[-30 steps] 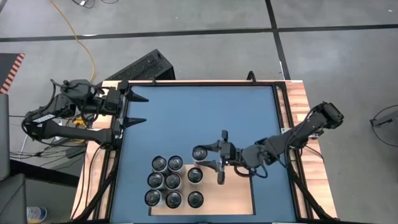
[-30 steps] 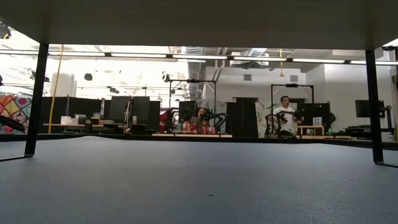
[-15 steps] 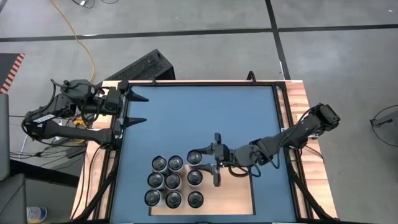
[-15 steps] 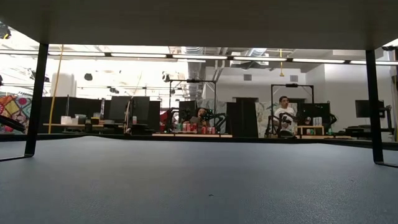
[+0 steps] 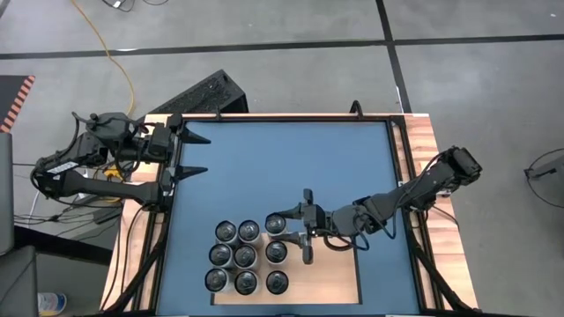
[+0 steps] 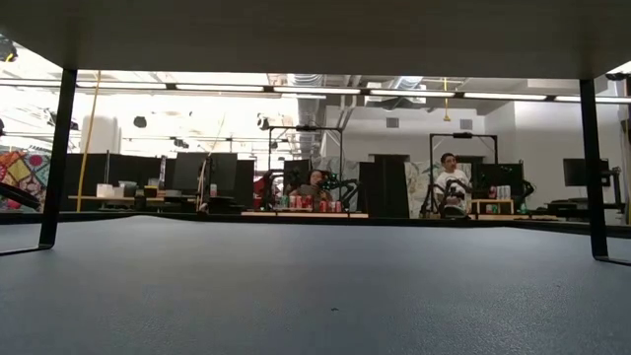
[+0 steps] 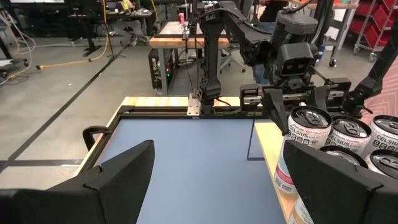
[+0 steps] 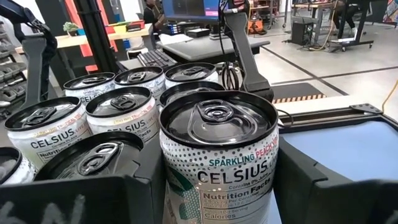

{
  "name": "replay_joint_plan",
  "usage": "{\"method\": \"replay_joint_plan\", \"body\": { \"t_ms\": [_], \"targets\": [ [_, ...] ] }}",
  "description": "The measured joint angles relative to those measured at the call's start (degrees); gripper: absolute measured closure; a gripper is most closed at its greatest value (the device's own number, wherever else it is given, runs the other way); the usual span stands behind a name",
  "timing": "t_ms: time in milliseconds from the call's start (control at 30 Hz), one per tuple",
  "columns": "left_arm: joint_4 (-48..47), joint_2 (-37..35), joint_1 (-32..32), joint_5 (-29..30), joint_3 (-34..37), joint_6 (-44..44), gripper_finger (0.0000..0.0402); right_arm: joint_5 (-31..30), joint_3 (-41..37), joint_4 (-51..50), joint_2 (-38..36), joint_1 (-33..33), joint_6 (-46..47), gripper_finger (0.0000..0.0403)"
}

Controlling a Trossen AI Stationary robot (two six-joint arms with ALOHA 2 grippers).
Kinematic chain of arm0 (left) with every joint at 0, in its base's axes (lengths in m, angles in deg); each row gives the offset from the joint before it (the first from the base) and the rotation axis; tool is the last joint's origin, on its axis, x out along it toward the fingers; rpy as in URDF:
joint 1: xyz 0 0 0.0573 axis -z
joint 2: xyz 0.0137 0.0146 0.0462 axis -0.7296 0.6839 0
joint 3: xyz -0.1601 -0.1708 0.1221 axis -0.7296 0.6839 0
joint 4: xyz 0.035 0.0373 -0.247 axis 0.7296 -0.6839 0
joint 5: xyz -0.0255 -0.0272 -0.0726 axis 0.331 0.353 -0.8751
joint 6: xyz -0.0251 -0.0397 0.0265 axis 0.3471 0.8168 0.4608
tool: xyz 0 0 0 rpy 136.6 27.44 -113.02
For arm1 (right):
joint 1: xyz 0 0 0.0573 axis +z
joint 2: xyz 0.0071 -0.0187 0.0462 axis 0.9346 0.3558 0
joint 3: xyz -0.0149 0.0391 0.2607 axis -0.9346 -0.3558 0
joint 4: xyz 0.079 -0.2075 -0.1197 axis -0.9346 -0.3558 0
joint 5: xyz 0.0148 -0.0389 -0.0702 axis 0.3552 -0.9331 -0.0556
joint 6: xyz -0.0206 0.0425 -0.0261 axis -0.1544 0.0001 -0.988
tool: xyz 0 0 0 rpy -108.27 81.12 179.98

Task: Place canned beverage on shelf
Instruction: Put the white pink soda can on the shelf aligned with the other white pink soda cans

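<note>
Several Celsius cans (image 5: 244, 256) stand upright in rows on the pale wooden shelf (image 5: 339, 277) at the near side of the blue surface. One more can (image 5: 276, 223) (image 8: 217, 143) stands at the far right corner of the group, close beside its neighbours, with my right gripper (image 5: 289, 226) (image 8: 205, 202) shut on it. My left gripper (image 5: 208, 154) (image 7: 227, 186) waits open at the table's far left, level, with nothing between its fingers. The left wrist view shows the held can (image 7: 305, 134) with the right gripper behind it. My right gripper pinches the can's side wall (image 8: 270, 180) between its two fingers (image 8: 323, 193), one on each opposite side, below the rim. The fingers come level from the table's right side. The can is upright; whether its base rests on the shelf cannot be told.
The blue surface (image 5: 282, 167) lies bare between the two arms. Wooden side strips (image 5: 425, 176) and black frame rails border it. A bulky black box lies on the floor past the far edge. Neighbouring cans (image 8: 118, 106) crowd the held can's left and near sides.
My right gripper has carried the can a short way toward the table's left and near edges, up against the group of cans, keeping it upright. Over the last half second it has kept still.
</note>
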Motion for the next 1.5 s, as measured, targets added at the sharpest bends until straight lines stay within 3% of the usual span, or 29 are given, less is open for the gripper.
{"method": "replay_joint_plan", "body": {
  "t_ms": [733, 1500],
  "targets": [
    [0.02, 0.01, 0.0, 0.23, 0.0, -0.05, 0.0058, 3.29, 0.13, 3.39, 2.97, -0.68, -0.17, 0.0199],
    [0.03, 0.02, 0.0, 0.43, 0.0, -0.42, 0.0058, 3.05, 0.13, 1.05, 2.89, -0.24, 1.22, 0.0158]
  ]
}}
